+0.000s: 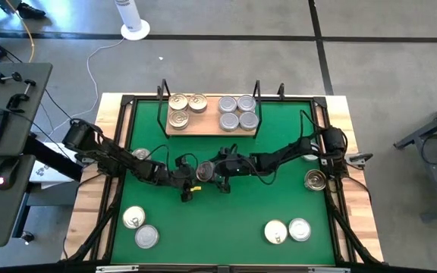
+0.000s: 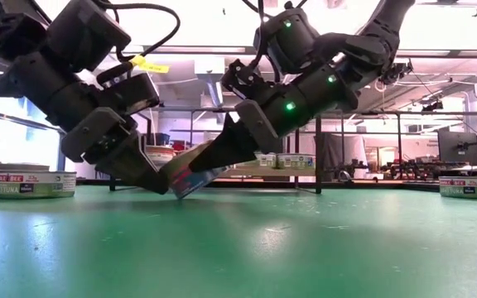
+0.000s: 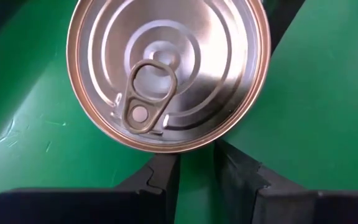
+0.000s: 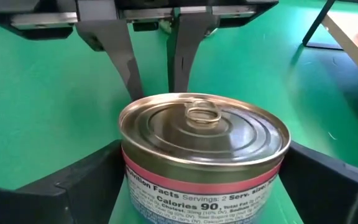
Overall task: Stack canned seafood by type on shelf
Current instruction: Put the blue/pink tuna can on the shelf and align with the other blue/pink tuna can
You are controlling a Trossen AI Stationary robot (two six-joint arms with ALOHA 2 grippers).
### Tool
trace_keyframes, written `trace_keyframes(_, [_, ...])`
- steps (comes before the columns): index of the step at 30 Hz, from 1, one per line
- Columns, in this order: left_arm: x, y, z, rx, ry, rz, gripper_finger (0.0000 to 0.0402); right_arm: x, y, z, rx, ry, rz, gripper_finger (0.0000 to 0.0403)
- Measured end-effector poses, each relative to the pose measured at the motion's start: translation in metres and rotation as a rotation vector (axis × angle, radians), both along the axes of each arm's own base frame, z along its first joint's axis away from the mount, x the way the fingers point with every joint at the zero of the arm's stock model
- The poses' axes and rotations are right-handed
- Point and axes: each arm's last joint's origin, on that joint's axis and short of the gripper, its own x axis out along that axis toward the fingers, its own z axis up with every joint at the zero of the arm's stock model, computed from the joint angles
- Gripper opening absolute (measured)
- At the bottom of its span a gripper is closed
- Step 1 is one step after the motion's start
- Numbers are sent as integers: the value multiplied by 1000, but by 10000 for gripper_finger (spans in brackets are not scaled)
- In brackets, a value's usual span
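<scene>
A canned seafood tin (image 4: 204,143) with a gold pull-tab lid (image 3: 166,74) and a pink and blue label sits tilted at the middle of the green mat (image 1: 203,171). Its lid leans toward my left arm. My right gripper (image 4: 204,152) reaches in from the table's right with a finger on each side of the tin. My left gripper (image 3: 196,163), its fingers almost together, meets the tin's lower edge from the table's left. The shelf (image 1: 209,123) at the far edge carries three gold-lidded tins (image 1: 178,110) and several silver-lidded tins (image 1: 238,112). My left gripper's fingertips (image 3: 166,168) touch the tin's rim (image 3: 188,149) on the side away from my right arm. They slant down from the table's left, with nothing between them. My right gripper has the tin's opposite side walls (image 4: 129,171) between its widely spread fingers, across the tin's widest part. The fingers slant down from the table's right. The tin (image 2: 193,180) lies tilted in line with them, its lower edge close to the mat.
Loose tins lie on the mat at the near left (image 1: 139,226), near right (image 1: 287,230) and right edge (image 1: 315,180). A black frame (image 1: 124,152) borders the mat. The near middle of the mat is bare.
</scene>
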Motion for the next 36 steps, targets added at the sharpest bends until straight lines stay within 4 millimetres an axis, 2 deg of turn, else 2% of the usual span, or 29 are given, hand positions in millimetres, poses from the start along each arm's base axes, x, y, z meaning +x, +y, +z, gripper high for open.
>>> trace_keyframes(6, [-2, -7, 2, -14, 14, -7, 85, -5, 9, -8, 7, 82, -21, 375])
trace_keyframes(15, [-10, -15, 2, -20, 60, 23, 85, -21, 14, -23, 93, 56, -28, 366])
trace_keyframes(22, [-12, -16, 3, -19, 63, 22, 85, -23, 23, -20, 94, 35, -23, 308])
trace_keyframes(25, [-13, -15, 3, -16, 78, 22, 85, -24, 23, -19, 92, 61, -28, 296])
trace_keyframes(30, [-15, -15, 3, -14, 92, 21, 85, -26, 16, -5, 72, 136, -50, 309])
trace_keyframes(36, [-15, -15, 3, -26, 85, 30, 85, -18, 6, 21, 27, 161, -52, 365])
